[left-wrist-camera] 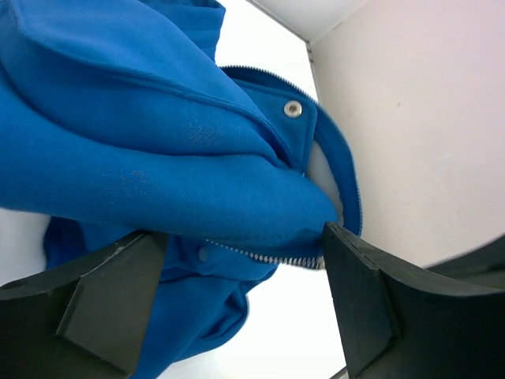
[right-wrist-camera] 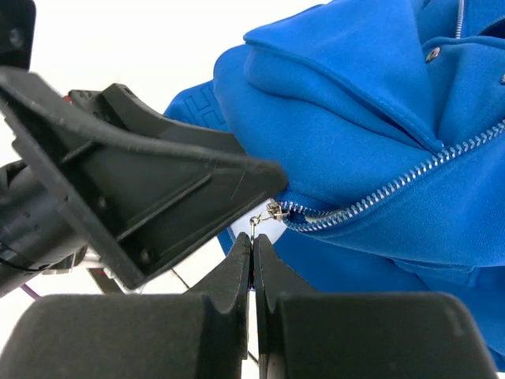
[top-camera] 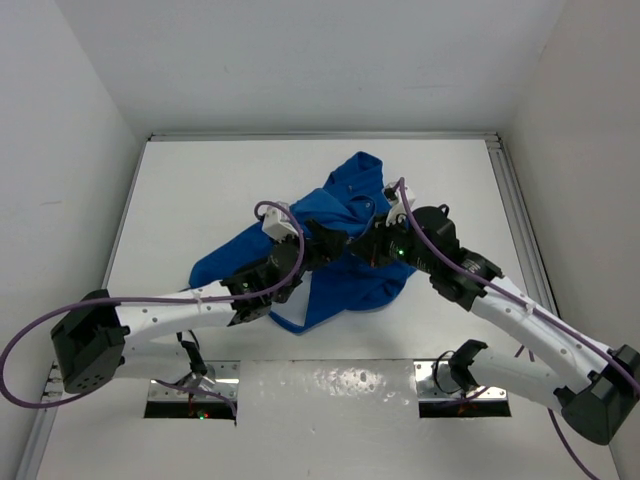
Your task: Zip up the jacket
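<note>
The jacket [top-camera: 340,215] is bunched midway on the table [top-camera: 200,180], long axis slanted near-left to far-right, its zipper pull [right-wrist-camera: 272,212] pinched by the closed right gripper [right-wrist-camera: 252,237], a fold straddled by the wide-spread left gripper [left-wrist-camera: 241,237]

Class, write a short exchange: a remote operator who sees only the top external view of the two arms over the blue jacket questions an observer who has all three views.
Operator: From above I cannot make out the front edge of the jacket. Is anything gripped there?
Observer: Yes. In the right wrist view the right tool is shut, its tips pinching the small silver zipper pull just beside the slider.
Operator: And on the left?
Observer: The left wrist view shows the left tool open, its fingers standing either side of a fold of the jacket, with zipper teeth running between them.
</note>
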Tool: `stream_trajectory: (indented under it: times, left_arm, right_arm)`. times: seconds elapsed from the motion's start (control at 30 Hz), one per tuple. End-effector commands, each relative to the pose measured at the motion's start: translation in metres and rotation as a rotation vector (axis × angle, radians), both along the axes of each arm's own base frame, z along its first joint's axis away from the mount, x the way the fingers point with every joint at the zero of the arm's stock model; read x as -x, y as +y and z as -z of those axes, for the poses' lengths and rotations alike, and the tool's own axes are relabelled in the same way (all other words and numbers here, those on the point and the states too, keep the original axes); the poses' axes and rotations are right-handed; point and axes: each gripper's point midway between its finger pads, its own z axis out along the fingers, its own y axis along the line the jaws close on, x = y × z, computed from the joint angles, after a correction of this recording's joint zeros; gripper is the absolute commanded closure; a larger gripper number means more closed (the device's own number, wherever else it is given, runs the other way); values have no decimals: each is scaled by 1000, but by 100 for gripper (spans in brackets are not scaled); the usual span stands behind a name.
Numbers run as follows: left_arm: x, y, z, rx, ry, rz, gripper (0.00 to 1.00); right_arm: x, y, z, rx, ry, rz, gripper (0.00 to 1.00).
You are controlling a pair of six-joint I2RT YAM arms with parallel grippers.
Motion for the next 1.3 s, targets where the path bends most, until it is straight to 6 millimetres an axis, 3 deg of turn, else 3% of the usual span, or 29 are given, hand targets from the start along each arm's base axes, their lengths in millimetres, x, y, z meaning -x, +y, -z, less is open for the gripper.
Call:
stream_trajectory:
  times: [0.0,0.03,0.1,0.27,0.4,0.5,0.57,0.6,0.67,0.7,0.73,0.77,0.83,0.87,0.97,1.0,1.07,1.1,1.13,1.17,1.2,1.27]
  left_arm:
    - [-14,-6,-34,166,-25,-70,25]
    - [-15,-4,-35,180,-27,-83,36]
    - [-17,0,-35,204,-33,-113,48]
    - [-23,5,-44,208,-57,-153,100]
    - [-20,13,-47,126,-82,-147,100]
    - [-9,34,-63,65,-137,-133,100]
    - [-4,49,-63,-15,-155,-142,100]
    - [1,60,-78,-3,-179,-149,100]
    - [6,74,-87,-54,-202,-158,100]
    - [11,85,-100,-40,-221,-168,100]
    - [13,94,-111,-38,-229,-188,100]
    - [18,104,-116,-62,-240,-192,100]
    - [22,116,-129,-70,-251,-209,100]
    - [23,127,-126,-115,-238,-238,100]
    - [27,155,-152,-118,-264,-326,100]
    - [29,163,-176,-89,-284,-347,100]
    - [33,177,-198,-82,-305,-384,100]
    - [34,182,-210,-70,-318,-395,100]
    - [38,191,-233,-45,-341,-412,100]
    - [40,196,-243,-39,-349,-424,100]
    - [44,209,-264,-8,-362,-460,100]
    - [49,224,-277,-30,-371,-495,100]
  right_arm:
    - [5,5,-14,-56,-24,-28,100]
    - [5,5,-16,-57,-27,-30,100]
    - [6,5,-13,-54,-22,-28,100]
    - [5,3,-10,-54,-21,-15,100]
    - [0,-6,-5,1,-25,25,100]
    - [-18,-24,-8,98,-74,126,100]
    - [-31,-33,-18,144,-122,186,100]
    - [-37,-35,-13,183,-116,202,100]
    - [-54,-44,-24,236,-158,278,100]
    - [-64,-47,-17,290,-156,298,100]
    - [-73,-48,-28,299,-181,331,100]
    - [-84,-56,-25,357,-189,390,100]
    - [-102,-63,-51,380,-244,470,100]
    - [-110,-67,-59,402,-264,508,100]
    - [-141,-86,-90,482,-287,616,100]
    - [-151,-93,-120,476,-324,679,100]
    - [-171,-115,-116,590,-290,765,100]
    - [-177,-126,-145,572,-312,835,100]
    - [-186,-150,-144,621,-282,925,100]
    - [-184,-164,-147,642,-254,953,100]
    - [-184,-172,-168,581,-264,999,100]
    - [-179,-197,-188,539,-275,1064,100]
